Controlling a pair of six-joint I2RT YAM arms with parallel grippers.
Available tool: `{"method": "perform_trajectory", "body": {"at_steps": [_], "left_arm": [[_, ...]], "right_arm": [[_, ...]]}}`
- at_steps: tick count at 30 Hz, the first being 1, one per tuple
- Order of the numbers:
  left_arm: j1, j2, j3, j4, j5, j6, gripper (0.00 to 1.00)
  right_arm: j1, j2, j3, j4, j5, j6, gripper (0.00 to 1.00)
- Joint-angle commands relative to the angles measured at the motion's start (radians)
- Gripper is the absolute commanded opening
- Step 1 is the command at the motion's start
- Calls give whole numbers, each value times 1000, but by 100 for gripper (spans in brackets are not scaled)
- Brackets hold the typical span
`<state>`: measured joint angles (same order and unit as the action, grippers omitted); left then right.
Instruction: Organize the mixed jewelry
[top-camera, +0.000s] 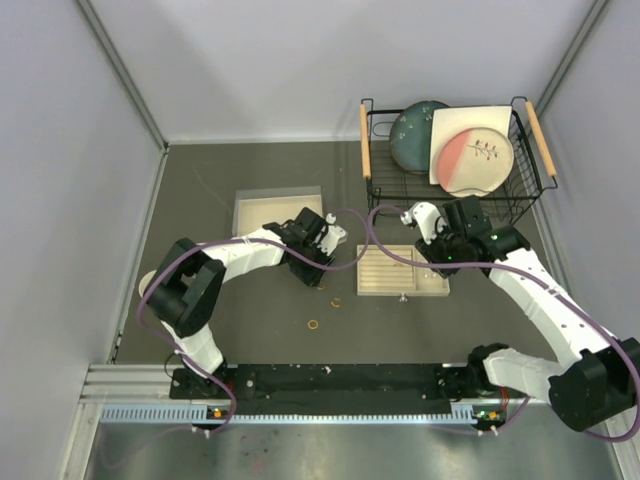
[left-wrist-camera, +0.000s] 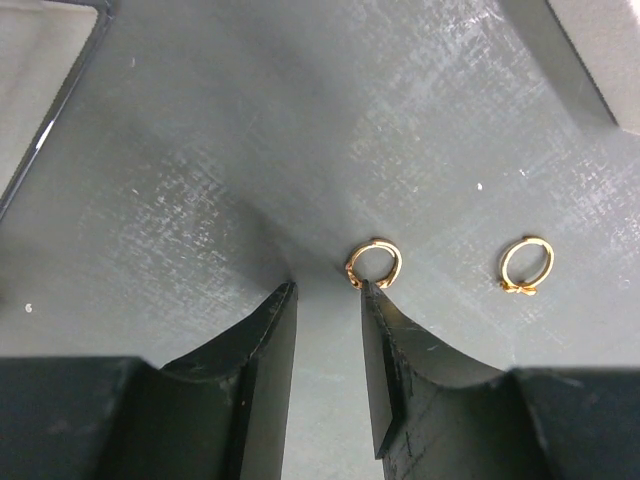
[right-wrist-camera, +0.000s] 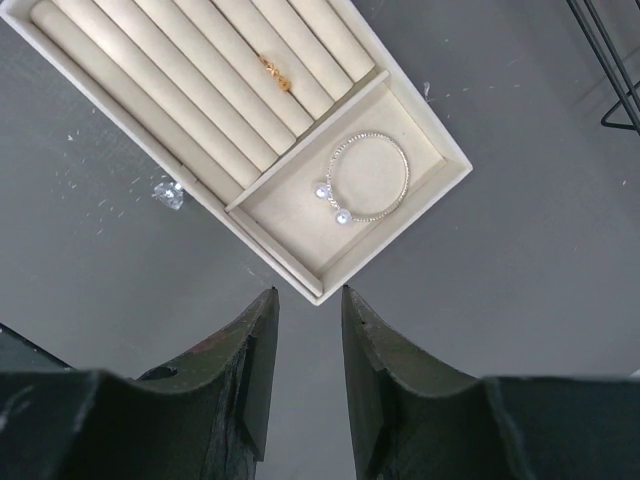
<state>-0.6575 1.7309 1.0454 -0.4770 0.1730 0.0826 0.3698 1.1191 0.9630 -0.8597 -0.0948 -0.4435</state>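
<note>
Two small gold rings lie on the dark table in the left wrist view: one (left-wrist-camera: 375, 265) touches the tip of my right finger, the other (left-wrist-camera: 527, 265) lies further right. My left gripper (left-wrist-camera: 328, 285) is open with a narrow gap, low over the table (top-camera: 312, 278). The top view shows three loose rings (top-camera: 322, 286), (top-camera: 335, 302), (top-camera: 313, 324). My right gripper (right-wrist-camera: 310, 292) is open and empty above a corner of the beige slotted tray (right-wrist-camera: 395, 232). In the tray lie a silver bracelet (right-wrist-camera: 367, 177) with two pearl ends and a gold ring (right-wrist-camera: 272, 72).
The tray (top-camera: 403, 290) sits mid-table under my right gripper (top-camera: 445, 258). A shallow beige box (top-camera: 277, 210) lies behind the left gripper. A black wire rack (top-camera: 520, 195) with plates stands at the back right. A tiny clear stone (right-wrist-camera: 168, 192) lies beside the tray.
</note>
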Motion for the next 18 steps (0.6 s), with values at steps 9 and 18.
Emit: {"method": "perform_trajectory", "body": {"at_steps": [9,18], "left_arm": [[-10,-34,33,17,-9,-29,35],[-10,-62,50,12,23,-32,35]], "right_arm": [[-8,-24,-18,17,-22,9,33],[-8,-24,-35,19,-25,11,33]]}}
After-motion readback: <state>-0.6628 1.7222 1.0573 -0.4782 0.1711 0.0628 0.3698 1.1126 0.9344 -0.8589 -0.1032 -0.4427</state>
